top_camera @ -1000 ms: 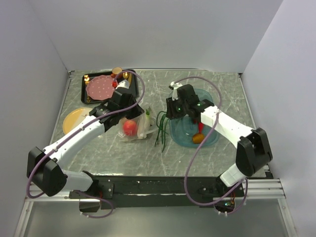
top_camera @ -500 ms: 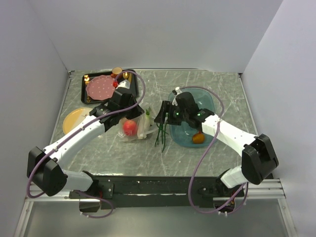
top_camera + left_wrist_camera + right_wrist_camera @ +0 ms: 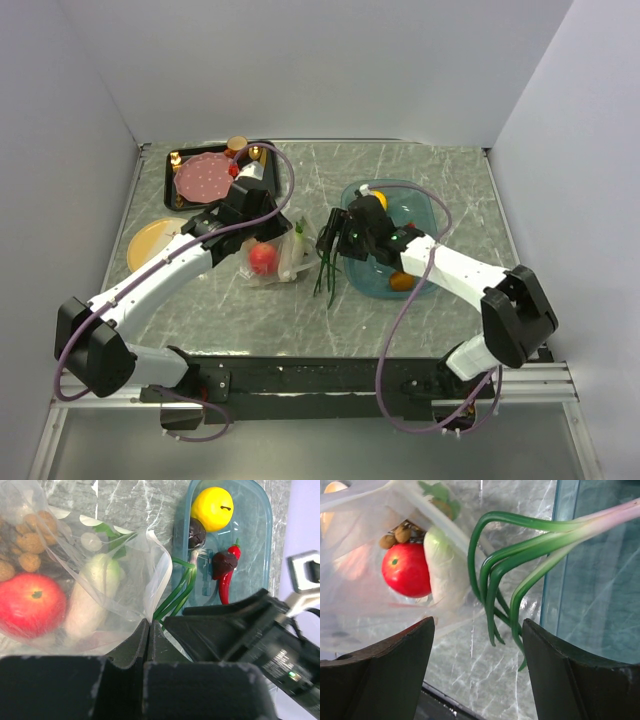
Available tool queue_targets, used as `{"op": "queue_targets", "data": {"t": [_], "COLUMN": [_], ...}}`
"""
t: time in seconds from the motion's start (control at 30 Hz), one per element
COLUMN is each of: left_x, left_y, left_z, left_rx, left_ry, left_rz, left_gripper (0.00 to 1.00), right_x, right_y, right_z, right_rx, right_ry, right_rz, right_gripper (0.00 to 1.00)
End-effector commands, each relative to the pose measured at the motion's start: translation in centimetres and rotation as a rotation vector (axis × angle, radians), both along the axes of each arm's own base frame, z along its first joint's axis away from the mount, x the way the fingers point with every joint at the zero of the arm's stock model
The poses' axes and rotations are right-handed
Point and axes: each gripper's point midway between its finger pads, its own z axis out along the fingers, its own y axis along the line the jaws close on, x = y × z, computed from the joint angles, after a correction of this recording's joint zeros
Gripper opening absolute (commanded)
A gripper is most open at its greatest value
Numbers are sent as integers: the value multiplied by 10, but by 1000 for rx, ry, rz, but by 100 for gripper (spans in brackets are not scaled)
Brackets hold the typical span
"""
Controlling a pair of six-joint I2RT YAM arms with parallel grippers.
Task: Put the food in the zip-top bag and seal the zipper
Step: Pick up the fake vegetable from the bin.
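Left jaws: the left gripper (image 3: 149, 625) is squeezed fully closed, pinching the edge of the zip-top bag (image 3: 125, 580) right by its mouth.
Right jaws: the right gripper (image 3: 477, 626) is spread wide and gripping nothing. The tips of the long green leaves (image 3: 502, 575) dangle in the gap between its fingers; can't tell if they touch.
Bag: it's slumped on the table (image 3: 300, 310) just left of the teal tray (image 3: 425, 205), mouth gaping toward the tray. Inside are the red apple (image 3: 31, 602), white oblong piece (image 3: 92, 592) and nut cluster (image 3: 30, 542).
Leaves: they're draped over the tray's left rim onto the table.
Tray: yellow round fruit (image 3: 212, 508) and red chili (image 3: 226, 577).
Left arm: runs low and long from the near-left base diagonally up to the bag.
Right arm: elbow sits out near right, forearm reaching back left across the tray, wrist at its left rim.
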Motion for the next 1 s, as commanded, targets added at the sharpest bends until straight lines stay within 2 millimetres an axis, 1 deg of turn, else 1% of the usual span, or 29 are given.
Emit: {"op": "queue_targets", "data": {"t": [0.0,0.13,0.17,0.2,0.23,0.27,0.3,0.33,0.37,0.4,0.43,0.47,0.5,0.57,0.6,0.63,0.67,0.73,0.77,0.83,0.87,0.9,0.93,0.97], "left_x": [7,6,6,6,6,6,6,6,6,6,5,5,5,6,6,6,6,6,7,6,6,6,6,5], "left_y": [-1,1,1,0,0,0,-1,-1,-1,-1,-1,-2,-2,-2,-3,-3,-2,-2,-2,-4,-4,-4,-4,-4], "left_z": [20,19,19,19,20,19,19,17,17,16,14,15,14,13,14,15,14,17,18,20,21,22,22,22], "left_rx": [-23,-23,-25,-24,-26,-26,-26,-23,-23,-22,-21,-24,-28,-27,-28,-29,-26,-29,-31,-36,-40,-43,-43,-45], "left_ry": [-52,-52,-53,-53,-52,-50,-49,-46,-45,-42,-39,-40,-42,-39,-38,-41,-40,-48,-49,-52,-54,-54,-53,-53], "left_rz": [5,10,11,9,7,5,4,2,2,3,2,1,1,0,0,0,2,2,3,-6,-6,-7,-8,-7], "left_gripper": [1,1,1,1,1,1,1,1,1,1,1,1,1,1,1,1,1,1,1,1,1,1,1,1], "right_x": [14,22,23,27,29,31,32,33,32,33,32,30,32,26,23,19,12,4,0,-6,-6,-13,-15,-15], "right_y": [10,21,22,21,23,22,21,20,17,15,14,12,7,5,2,0,1,-2,-2,-5,-6,0,2,8], "right_z": [-13,-18,-18,-23,-20,-19,-14,-11,-9,1,4,7,18,25,42,45,67,83,106,114,125,126,127,145], "right_rx": [2,25,21,-3,-2,-7,-14,-17,-32,-31,-33,-45,-51,-54,-37,-32,16,54,109,140,180,216,244,323], "right_ry": [4,-13,-12,-18,-25,-33,-57,-72,-86,-112,-125,-138,-169,-197,-236,-248,-298,-330,-377,-376,-402,-390,-388,-438], "right_rz": [-21,5,5,11,16,16,23,24,31,28,33,49,37,67,71,78,111,124,132,117,121,163,178,190], "right_gripper": [78,78,78,77,75,68,60,49,35,27,14,7,0,0,0,0,0,0,0,0,0,0,0,0]}}
